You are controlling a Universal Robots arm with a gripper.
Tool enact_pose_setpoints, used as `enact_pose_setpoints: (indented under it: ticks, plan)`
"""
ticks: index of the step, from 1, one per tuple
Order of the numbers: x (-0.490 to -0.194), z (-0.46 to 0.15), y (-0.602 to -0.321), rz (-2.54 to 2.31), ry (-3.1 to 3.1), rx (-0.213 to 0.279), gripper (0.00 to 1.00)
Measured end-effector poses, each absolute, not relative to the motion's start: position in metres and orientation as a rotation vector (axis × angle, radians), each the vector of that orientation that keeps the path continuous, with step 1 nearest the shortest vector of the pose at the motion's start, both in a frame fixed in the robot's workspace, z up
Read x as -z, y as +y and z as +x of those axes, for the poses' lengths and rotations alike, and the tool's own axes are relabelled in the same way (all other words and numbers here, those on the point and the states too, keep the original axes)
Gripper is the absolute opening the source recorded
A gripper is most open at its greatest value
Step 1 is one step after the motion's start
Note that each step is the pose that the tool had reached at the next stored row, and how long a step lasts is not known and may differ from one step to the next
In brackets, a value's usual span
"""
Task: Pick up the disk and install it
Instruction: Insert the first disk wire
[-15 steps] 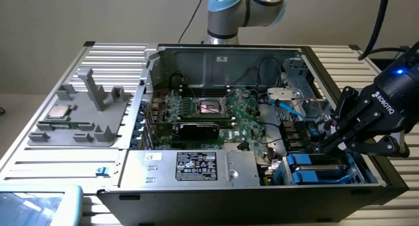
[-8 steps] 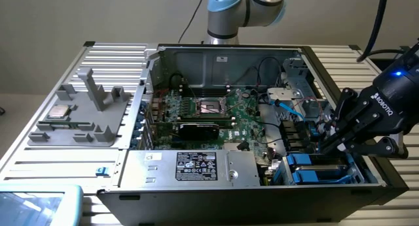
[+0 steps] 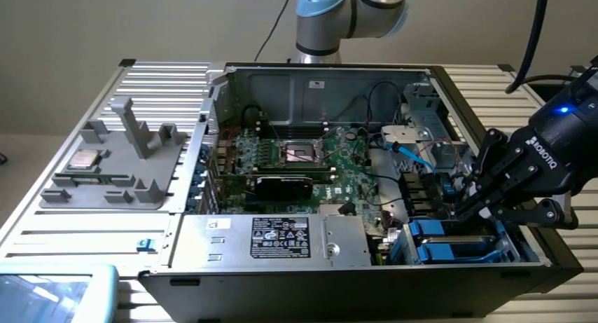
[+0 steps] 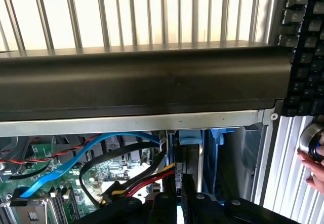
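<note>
The disk [image 3: 447, 240], grey metal with bright blue rails, lies in the drive bay at the front corner of the open computer case, on the exterior view's right. My gripper [image 3: 470, 209] hangs just above it with its black fingers drawn together, tips down into the bay. I cannot tell whether the fingertips touch the disk. In the wrist view the gripper [image 4: 177, 186] is closed, with a thin, labelled thing held between the fingers [image 4: 188, 196]. They point at the blue plastic [image 4: 190, 136] and the grey metal wall of the bay [image 4: 238, 158].
Blue, red and black cables [image 4: 76, 160] run close beside the bay. The case's black side wall [image 4: 142, 82] stands just beyond it. A grey power supply box [image 3: 280, 239], the motherboard [image 3: 299, 155] and a grey fixture [image 3: 112, 169] holding a chip lie toward the exterior view's left. A hand [image 4: 313, 164] and keyboard [image 4: 306, 46] sit outside the case.
</note>
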State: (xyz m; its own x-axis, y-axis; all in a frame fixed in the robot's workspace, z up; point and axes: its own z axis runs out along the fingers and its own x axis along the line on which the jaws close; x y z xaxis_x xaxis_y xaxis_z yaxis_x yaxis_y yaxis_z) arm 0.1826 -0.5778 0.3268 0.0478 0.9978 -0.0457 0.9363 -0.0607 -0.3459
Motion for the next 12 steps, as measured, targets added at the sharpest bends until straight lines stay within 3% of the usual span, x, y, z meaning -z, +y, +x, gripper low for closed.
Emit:
enact_pose_setpoints:
  ticks: [12]
  plan:
    - [-0.3261,0.1840,-0.5778,-2.100,-1.985,-0.404,0.16]
